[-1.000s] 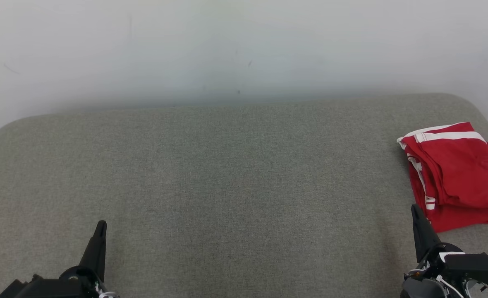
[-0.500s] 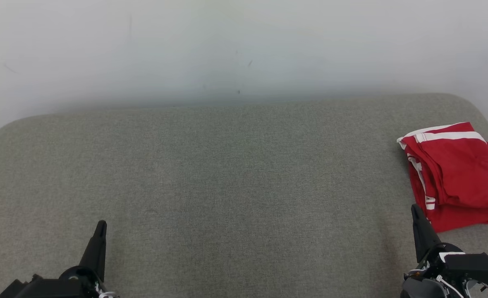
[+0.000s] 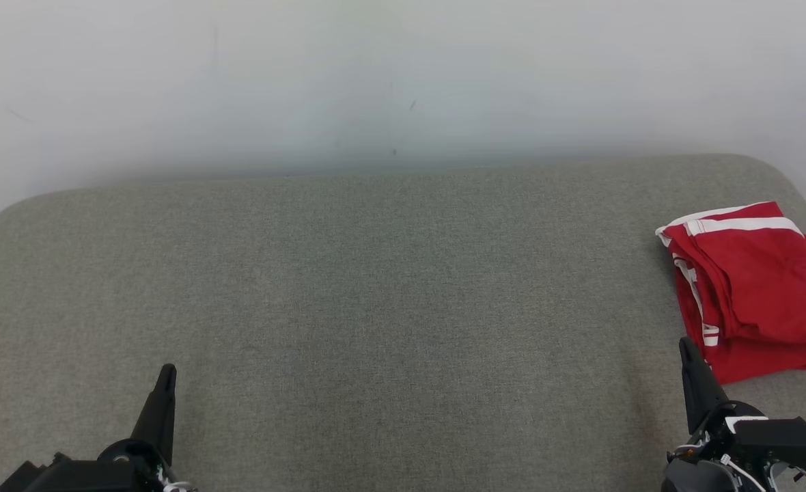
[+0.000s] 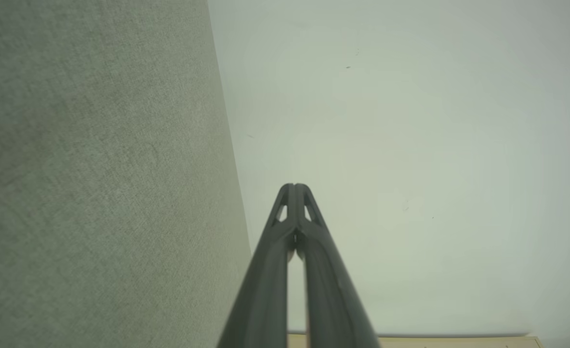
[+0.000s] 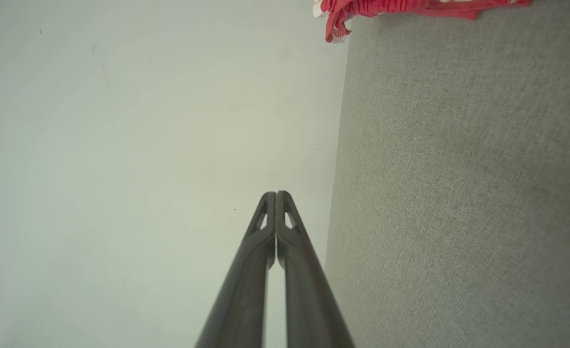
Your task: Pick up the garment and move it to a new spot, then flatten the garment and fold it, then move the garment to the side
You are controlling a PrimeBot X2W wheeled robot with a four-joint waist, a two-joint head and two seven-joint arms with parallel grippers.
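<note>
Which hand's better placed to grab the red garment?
Right. The right hand sits just short of the red garment at the right end of the grey surface; the left hand is far across it. Both are shut.

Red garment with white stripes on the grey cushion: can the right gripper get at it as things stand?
Probably yes: the right gripper sits close to the red white-striped garment, nothing between them. It is shut and must open first.

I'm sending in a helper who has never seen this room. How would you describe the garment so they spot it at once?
Start from the wide grey fabric surface against the white wall. At its right edge, just beyond the right gripper, lies the folded garment. It is bright red with white stripes, vivid against the plain grey around it.
</note>
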